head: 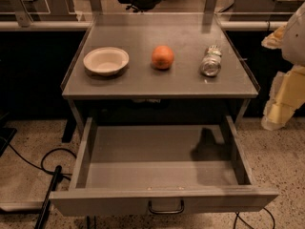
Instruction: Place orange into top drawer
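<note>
Camera view puts the gripper [280, 99] at the far right edge, pale and yellowish, hanging off the right side of the table [157, 84], higher than the tabletop. It is spread fully open; it carries nothing we can see. It is well apart from everything on the tabletop.

Nearest thing to it up top is the crushed can [210, 62], lying on its side near the right end. Next over, the orange [162, 57] sits mid-table, alone, touching neither the can nor the white bowl [106, 60] at the left. The top drawer [157, 149] stands wide open below the tabletop, floor bare, dark handle [166, 208] centred on the front panel.

Handling, our judgement:
- The orange looks firm with slight give and moderate weight, so an ordinary pinch should hold it.
- Its skin is smooth and a bit glossy, and it is round, so it may roll if nudged off-centre or slip from a shallow grip.
- Best hold is across the widest part, from above, jaws either side of the middle.
- It is not fragile, but a hard squeeze could bruise it.
- A low release into the drawer suits it, since it may roll on the flat metal floor.

The task has not started: the orange is on the table, not in the drawer.
</note>
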`<state>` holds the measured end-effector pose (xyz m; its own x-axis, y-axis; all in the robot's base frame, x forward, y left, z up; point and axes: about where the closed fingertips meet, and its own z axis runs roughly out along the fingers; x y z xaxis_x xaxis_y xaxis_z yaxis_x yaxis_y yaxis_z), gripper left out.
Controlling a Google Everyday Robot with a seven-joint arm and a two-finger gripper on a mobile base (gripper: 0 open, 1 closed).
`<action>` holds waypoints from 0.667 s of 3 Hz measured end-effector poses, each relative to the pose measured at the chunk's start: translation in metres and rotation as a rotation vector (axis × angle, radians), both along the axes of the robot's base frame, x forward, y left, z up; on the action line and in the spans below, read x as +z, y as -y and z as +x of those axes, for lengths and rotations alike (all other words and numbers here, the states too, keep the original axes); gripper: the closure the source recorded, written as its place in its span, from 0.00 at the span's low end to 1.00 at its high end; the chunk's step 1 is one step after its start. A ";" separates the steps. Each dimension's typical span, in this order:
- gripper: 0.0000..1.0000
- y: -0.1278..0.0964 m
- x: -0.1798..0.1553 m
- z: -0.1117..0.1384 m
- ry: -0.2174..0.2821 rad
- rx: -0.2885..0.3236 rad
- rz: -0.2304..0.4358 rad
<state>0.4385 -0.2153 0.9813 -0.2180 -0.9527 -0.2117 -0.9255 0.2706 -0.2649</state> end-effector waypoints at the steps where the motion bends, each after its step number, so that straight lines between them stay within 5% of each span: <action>1: 0.00 -0.005 0.004 0.010 0.018 0.006 -0.001; 2: 0.00 -0.021 0.011 0.043 0.054 0.018 -0.017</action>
<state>0.4819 -0.1943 0.9922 -0.1894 -0.9600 -0.2062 -0.9146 0.2489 -0.3187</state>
